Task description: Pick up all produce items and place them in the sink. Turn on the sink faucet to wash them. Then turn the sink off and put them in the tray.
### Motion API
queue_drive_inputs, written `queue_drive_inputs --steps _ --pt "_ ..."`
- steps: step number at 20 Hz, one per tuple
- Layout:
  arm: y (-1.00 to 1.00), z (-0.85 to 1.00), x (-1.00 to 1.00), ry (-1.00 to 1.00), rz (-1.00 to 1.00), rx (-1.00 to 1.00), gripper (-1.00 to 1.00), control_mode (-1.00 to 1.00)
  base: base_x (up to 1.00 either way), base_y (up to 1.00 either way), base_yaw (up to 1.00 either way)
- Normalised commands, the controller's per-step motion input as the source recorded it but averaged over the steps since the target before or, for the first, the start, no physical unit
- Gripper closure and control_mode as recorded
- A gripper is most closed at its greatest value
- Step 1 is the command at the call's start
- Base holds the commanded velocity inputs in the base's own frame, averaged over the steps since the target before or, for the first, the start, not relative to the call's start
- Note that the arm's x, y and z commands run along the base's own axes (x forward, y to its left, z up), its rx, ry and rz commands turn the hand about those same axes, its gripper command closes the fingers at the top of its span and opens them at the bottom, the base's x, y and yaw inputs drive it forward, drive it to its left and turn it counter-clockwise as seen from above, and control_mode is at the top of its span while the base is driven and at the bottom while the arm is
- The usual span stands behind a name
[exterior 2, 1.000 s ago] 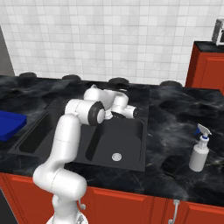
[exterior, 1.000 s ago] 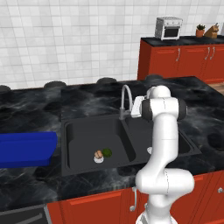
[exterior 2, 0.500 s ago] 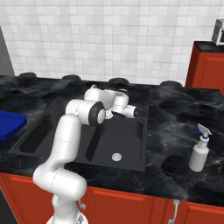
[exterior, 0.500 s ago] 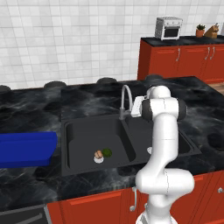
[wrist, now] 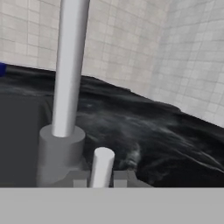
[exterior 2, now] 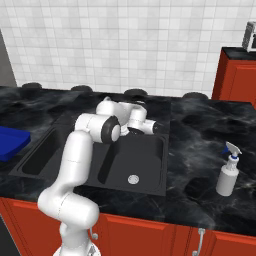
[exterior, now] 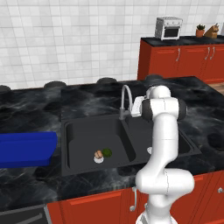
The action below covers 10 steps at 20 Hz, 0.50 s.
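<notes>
A: Tool (wrist: 102, 179) first, then. From the left base view, where does it sit?

B: It's at the end of the white arm, just to the right of the foot of the faucet (exterior: 126, 101), at the back edge of the sink (exterior: 70, 144). Both produce items lie in the left basin, touching, by the drain: the tan lump (exterior: 98, 154) and the green ball (exterior: 107, 152). The blue tray (exterior: 26, 148) rests on the bench to the left, well apart from the arm.

A: And the right base view?

B: Same pose from the other side. The tool (exterior 2: 150, 127) reaches over the back rim of the sink (exterior 2: 150, 187), near the divider. A spray bottle (exterior 2: 227, 175) stands far to the right, out of the way. The faucet itself is hidden by the arm there, so I can't place the lever from this side.

A: Hand view?

B: That settles it. The faucet (wrist: 68, 70) column rises just left of centre, and its small lever (wrist: 102, 166) sticks up towards the camera between the two fingertips (wrist: 80, 180). The jaws are drawn in narrow on the lever; they look to be pinching it, though the grey band cuts off the very tips.

A: So the next move?

B: With produce already in the basin, I'd judge it's swinging that lever sideways to start the water. The lever's long axis runs along the tool's, so the push must go across it.
</notes>
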Motion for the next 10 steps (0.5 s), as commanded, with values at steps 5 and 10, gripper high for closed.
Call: queue_drive_inputs --steps 5,10 --pt "-0.06 0.0 0.0 0.01 -0.09 0.0 1.0 -1.0 0.0 0.0 0.0" --pt "-0.25 0.0 0.0 0.0 -0.13 0.0 1.0 -1.0 0.0 0.0 0.0"
